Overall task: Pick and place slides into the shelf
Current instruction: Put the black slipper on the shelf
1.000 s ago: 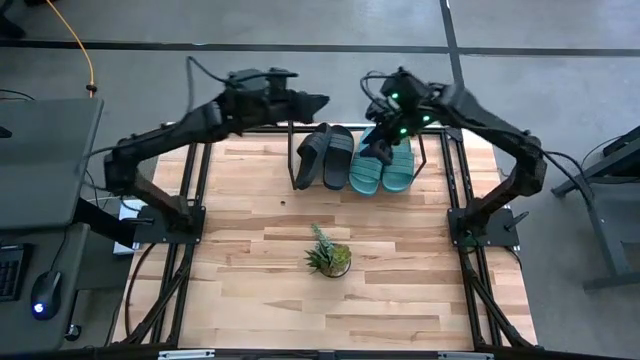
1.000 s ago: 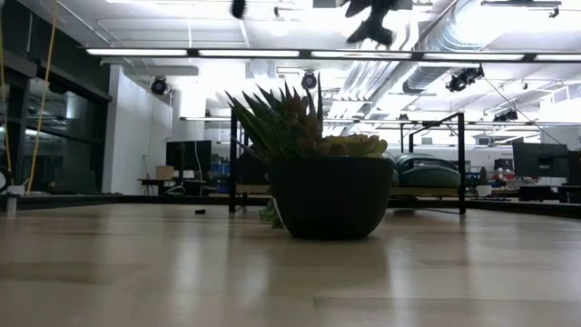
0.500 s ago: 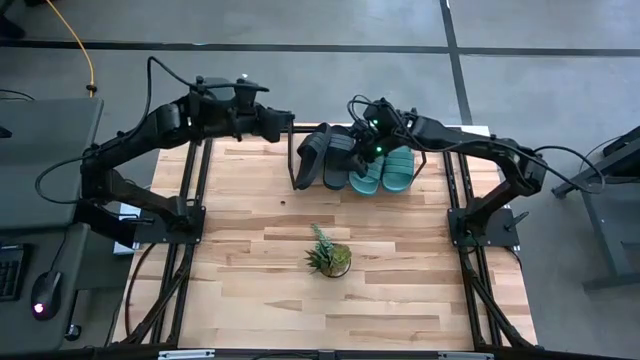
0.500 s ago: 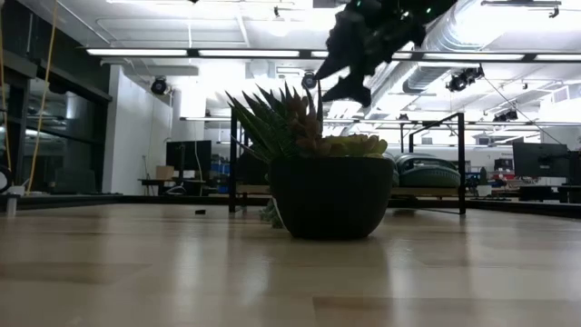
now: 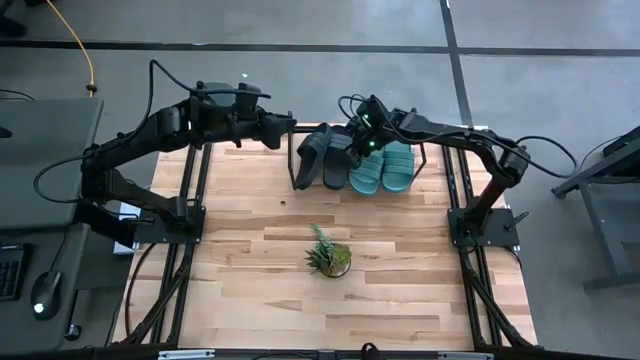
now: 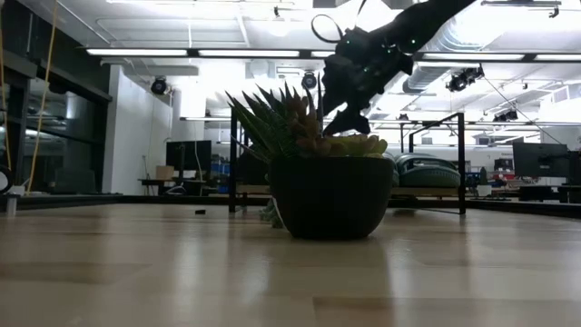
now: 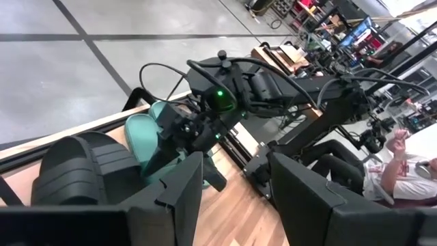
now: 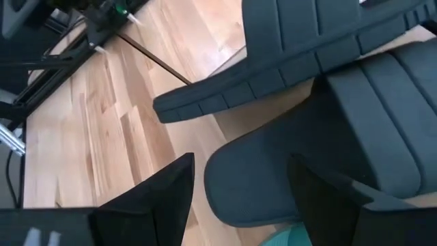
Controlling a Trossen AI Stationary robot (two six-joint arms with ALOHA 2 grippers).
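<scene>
Four slides lie on the shelf (image 5: 427, 150) at the table's far edge. Two teal slides (image 5: 383, 168) lie flat, side by side. One black slide (image 5: 338, 158) lies flat beside them. The other black slide (image 5: 307, 156) is tipped on its edge and leans on the flat one (image 8: 307, 41). My right gripper (image 5: 358, 148) is open over the flat black slide's rounded end (image 8: 259, 178), which shows between its fingers (image 8: 240, 164); no touch shows. My left gripper (image 5: 288, 130) hangs open (image 7: 235, 171) by the shelf's left end frame.
A small spiky potted plant (image 5: 328, 257) stands mid-table and fills the low view's centre (image 6: 331, 195). The shelf's black bar end frames (image 5: 291, 150) bound the slides on both sides. Bare wooden tabletop (image 5: 260, 300) lies nearer. A person sits beyond the table (image 7: 410, 164).
My left gripper has drawn back from over the shelf toward the table's left, stopping by the left end frame. My right gripper has moved left from over the teal slides and down to the flat black slide. The slides have kept their places.
</scene>
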